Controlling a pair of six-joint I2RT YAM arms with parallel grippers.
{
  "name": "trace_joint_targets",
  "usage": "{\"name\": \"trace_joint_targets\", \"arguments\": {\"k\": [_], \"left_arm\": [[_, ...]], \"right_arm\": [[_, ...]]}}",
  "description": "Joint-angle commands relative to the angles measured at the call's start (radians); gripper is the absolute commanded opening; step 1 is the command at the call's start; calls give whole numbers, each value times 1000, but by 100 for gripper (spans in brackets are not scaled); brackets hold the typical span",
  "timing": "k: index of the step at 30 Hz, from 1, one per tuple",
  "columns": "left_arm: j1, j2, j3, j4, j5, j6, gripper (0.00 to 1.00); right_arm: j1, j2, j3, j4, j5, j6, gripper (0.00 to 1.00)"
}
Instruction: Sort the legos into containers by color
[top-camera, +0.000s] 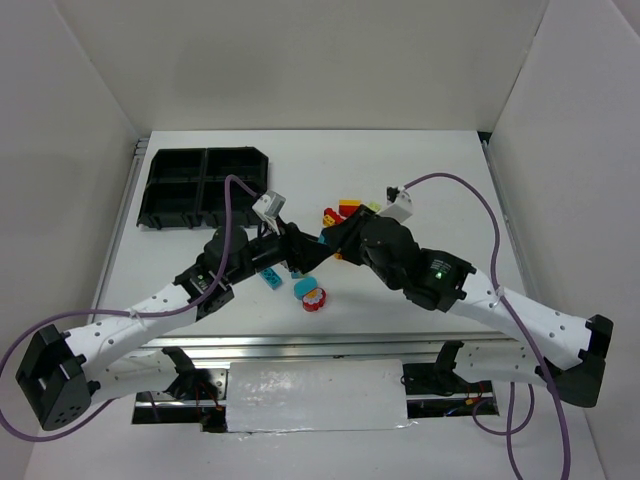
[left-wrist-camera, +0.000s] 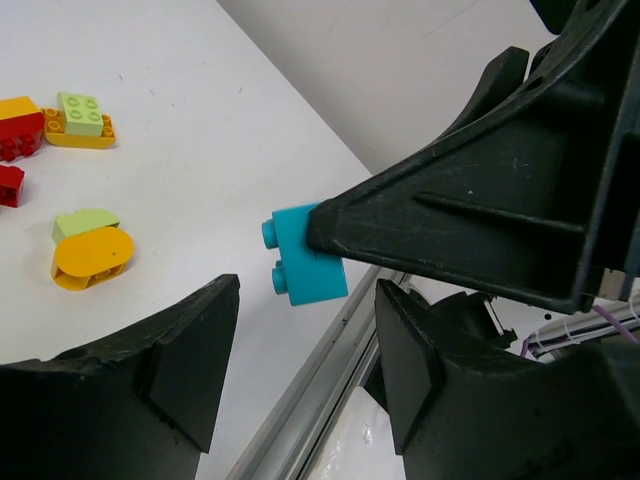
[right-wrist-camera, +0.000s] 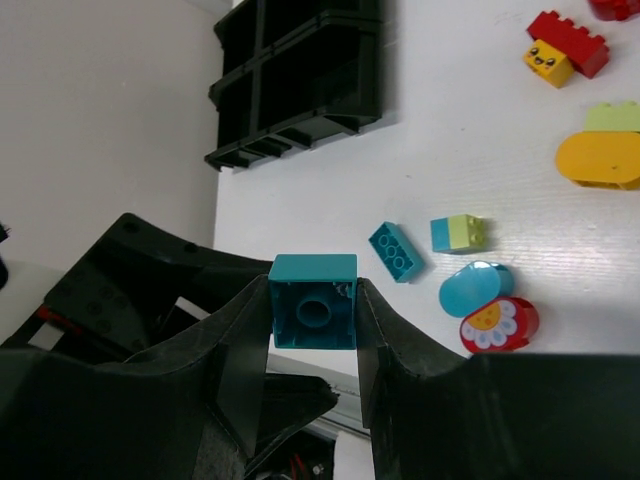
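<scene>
My right gripper is shut on a teal-blue square lego, held above the table with its hollow underside facing the camera. In the left wrist view the same lego sits just ahead of my open, empty left gripper, apart from both of its fingers. In the top view the two grippers, left and right, meet at the table's middle. The black four-compartment tray stands at the far left; it also shows in the right wrist view.
Loose legos lie on the table: a teal brick, a teal-and-green brick, a rounded teal piece, a red flower piece, a yellow rounded piece, and red and yellow bricks. The table's metal front edge is close.
</scene>
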Motion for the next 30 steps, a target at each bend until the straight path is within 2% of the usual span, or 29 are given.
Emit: {"name": "trace_joint_targets", "arguments": {"k": [1,8,11,12,14,15,19,20,21,22,24,25,30], "left_arm": [[-4,5,48,70,2,3,68],[-4,2,48,85,-4,-3,63],[-4,-15,44,79,-24,3,53],[-4,-24,44,79,-30,7,43],[-4,-35,34,76,-44,10,34],[-4,-41,34,75,-47,12,23],[-4,-55,33,50,-73,23,0],[-4,-59,31,50,-79,26,0],[-4,-61,27,49,-85,29,0],[-4,-64,25,46,-93,30,0],[-4,-67,27,27,-119,33,0],[-4,-64,30,0,-131,35,0],[2,-49,66,-106,-236,52,0]], "right_arm": [[12,-2,7,79,-41,-3,0],[38,31,26,82,-28,0,0],[40,36,20,88,-29,4,0],[40,36,12,93,-35,6,0],[41,32,7,103,-44,7,0],[41,33,9,103,-48,6,0],[43,27,7,109,-57,-2,2],[44,24,0,116,-60,-6,7],[43,15,-8,126,-71,-11,17],[41,10,-16,145,-74,-14,57],[43,-2,-26,148,-71,-13,95],[41,-4,-20,133,-63,-11,100],[27,-25,3,67,-9,-14,100]]}}
